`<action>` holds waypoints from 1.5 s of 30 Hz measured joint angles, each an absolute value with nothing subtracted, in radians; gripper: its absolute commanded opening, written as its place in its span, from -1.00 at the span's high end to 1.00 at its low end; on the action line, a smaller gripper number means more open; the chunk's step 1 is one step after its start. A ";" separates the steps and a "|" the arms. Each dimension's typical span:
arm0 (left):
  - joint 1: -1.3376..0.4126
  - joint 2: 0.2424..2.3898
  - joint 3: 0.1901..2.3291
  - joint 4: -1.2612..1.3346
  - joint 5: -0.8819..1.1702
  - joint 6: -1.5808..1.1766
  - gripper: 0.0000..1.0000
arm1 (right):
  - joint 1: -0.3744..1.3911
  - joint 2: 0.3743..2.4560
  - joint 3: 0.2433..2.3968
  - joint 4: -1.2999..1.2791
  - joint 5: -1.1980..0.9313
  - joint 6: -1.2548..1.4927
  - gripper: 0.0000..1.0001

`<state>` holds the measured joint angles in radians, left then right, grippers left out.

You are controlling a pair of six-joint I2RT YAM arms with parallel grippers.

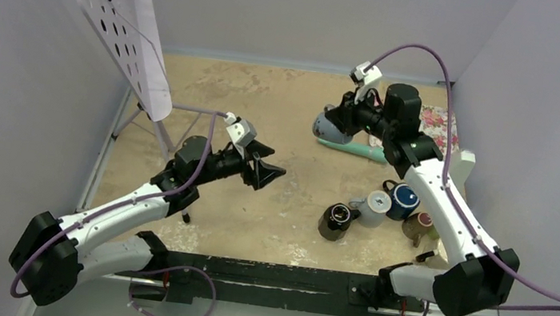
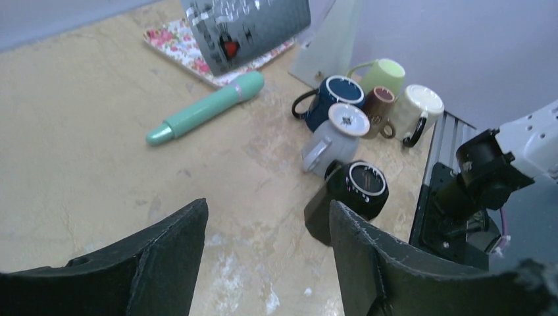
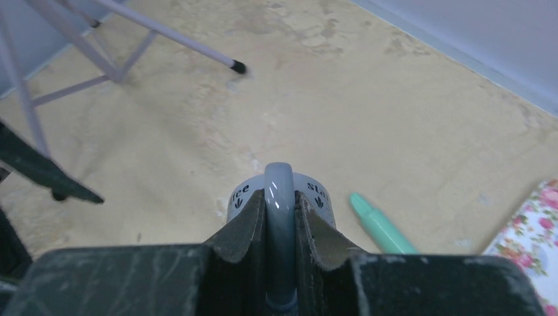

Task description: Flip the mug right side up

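My right gripper (image 1: 344,116) is shut on the handle (image 3: 279,181) of a grey-blue mug (image 1: 330,129) with black lettering. It holds the mug above the tan table at the back right. The mug looks tilted on its side in the top view. It also shows in the left wrist view (image 2: 247,29), lifted, with a red heart on it. In the right wrist view its body (image 3: 241,197) sticks out past my fingers (image 3: 253,220). My left gripper (image 1: 271,171) is open and empty over the middle of the table, far from the mug; its fingers (image 2: 174,243) frame bare table.
A cluster of mugs stands at the near right: black (image 1: 336,220), grey (image 1: 372,205), navy (image 1: 403,200), brown (image 1: 420,224). A mint-green pen (image 1: 358,149) and a floral notebook (image 1: 438,125) lie by the held mug. A white perforated board on a stand (image 1: 121,17) is at the back left.
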<state>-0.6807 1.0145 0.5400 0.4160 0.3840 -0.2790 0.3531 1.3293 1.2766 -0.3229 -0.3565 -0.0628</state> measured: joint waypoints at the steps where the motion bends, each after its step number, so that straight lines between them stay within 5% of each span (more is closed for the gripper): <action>1: -0.674 1.020 0.558 0.419 0.387 -0.279 -0.46 | 0.353 1.305 1.239 -0.271 -0.391 -0.040 1.00; 5: -0.661 1.056 0.637 0.447 0.402 -0.320 -0.32 | 0.355 1.234 1.079 -0.069 -0.480 0.073 1.00; 12: -0.660 1.114 0.696 0.485 0.458 -0.448 -0.36 | 0.354 1.089 0.876 0.210 -0.577 0.263 1.00; 34: -0.660 1.199 0.788 0.557 0.564 -0.527 -0.30 | 0.359 1.050 0.841 0.435 -0.730 0.402 1.00; 36: -0.660 1.211 0.798 0.561 0.564 -0.534 -0.17 | 0.364 1.061 0.841 0.447 -0.754 0.413 1.00; 40: -0.662 1.229 0.813 0.567 0.575 -0.540 0.43 | 0.379 1.080 0.841 0.495 -0.778 0.440 1.00; 42: -0.663 1.231 0.818 0.582 0.590 -0.538 0.97 | 0.379 1.093 0.841 0.527 -0.779 0.453 1.00; 45: -0.665 1.229 0.823 0.594 0.642 -0.556 1.00 | 0.379 1.120 0.841 0.593 -0.808 0.485 1.00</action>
<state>-0.6655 1.2285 0.8227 0.5938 0.6418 -0.5556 0.3790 1.1198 0.8410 0.5926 -0.8082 0.4850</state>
